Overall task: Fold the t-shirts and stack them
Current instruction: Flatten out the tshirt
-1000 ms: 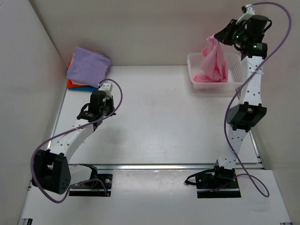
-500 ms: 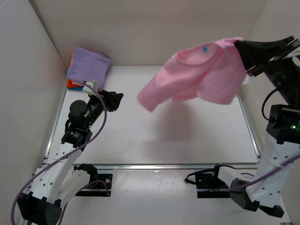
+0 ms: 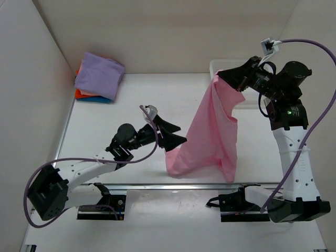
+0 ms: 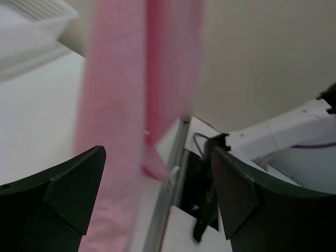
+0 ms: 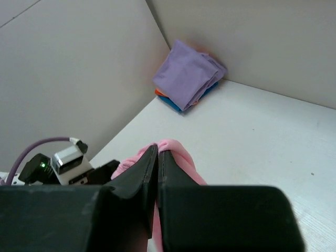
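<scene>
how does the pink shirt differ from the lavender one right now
The pink shirt hangs unfolded, pinched in the shut right end effector; the lavender shirt lies folded on the stack in the far left corner. Pink is held up; lavender rests untouched. Both are plain cloth.

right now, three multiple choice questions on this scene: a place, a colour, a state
1. Where is the folded stack? A far left corner B near right edge C in a basket
2. Its top shirt's colour? A orange B lavender C green
3. The left gripper is? A shut on the stack B open beside the hanging pink shirt C shut on that shirt
Answers: A, it sits far back at left; B, lavender covers orange and blue; B, its fingers stand wide apart.
</scene>
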`<state>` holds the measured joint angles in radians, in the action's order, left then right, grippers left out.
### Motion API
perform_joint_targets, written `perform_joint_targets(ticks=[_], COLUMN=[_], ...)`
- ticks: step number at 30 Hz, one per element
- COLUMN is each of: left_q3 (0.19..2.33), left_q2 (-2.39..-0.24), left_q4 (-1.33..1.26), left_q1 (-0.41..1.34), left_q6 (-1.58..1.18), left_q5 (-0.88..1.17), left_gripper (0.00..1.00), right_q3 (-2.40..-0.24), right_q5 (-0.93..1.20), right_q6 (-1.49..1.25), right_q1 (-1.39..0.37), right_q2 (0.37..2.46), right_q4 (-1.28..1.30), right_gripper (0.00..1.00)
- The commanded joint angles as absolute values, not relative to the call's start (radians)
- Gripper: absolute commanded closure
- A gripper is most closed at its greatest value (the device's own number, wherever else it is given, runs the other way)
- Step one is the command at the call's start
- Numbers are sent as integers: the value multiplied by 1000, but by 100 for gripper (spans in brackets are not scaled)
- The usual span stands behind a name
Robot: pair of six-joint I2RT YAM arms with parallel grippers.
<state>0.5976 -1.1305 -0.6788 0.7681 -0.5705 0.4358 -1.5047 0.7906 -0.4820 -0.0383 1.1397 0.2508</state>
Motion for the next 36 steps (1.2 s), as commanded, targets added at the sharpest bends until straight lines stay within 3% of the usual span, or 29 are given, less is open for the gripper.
perform_joint_targets(ticks=[1, 5, 12, 19, 23, 32, 34, 35, 36], left_q3=[589, 581, 684, 726, 759, 1064, 1119, 1143, 1137], left_q2=[-1152, -1132, -1127, -1345, -1471, -1747, -1790, -1801, -1801], left_q4=[-891, -791, -614, -666, -708, -732, -723, -716, -733], left_q1=[813, 799, 905, 954, 954, 943, 934, 940, 942], left_q6=[-675, -611, -427, -420, -387, -399, -416, -435, -458], left_q5=[512, 480, 229, 9, -142, -57, -46, -37, -35], left_gripper=[9, 11, 10, 10, 1, 2, 16, 54, 83], right_q3=[-1552, -1537, -1474, -1496, -1525, -1508, -1488, -1476, -1474], right_q5=[747, 721, 652, 624, 624, 660, 683, 695, 704], right_q6=[-440, -408, -393, -400, -402, -425, -439, -439, -436], right_q1=[-67, -104, -222, -282, -298, -264, -232, -213, -201], right_q2=[1132, 1164, 1186, 1207, 1212, 1218, 1204, 1194, 1192], right_q4=[206, 235, 199, 196, 204, 167, 152, 146, 152], right_gripper=[100, 100, 100, 100, 100, 100, 100, 100, 100])
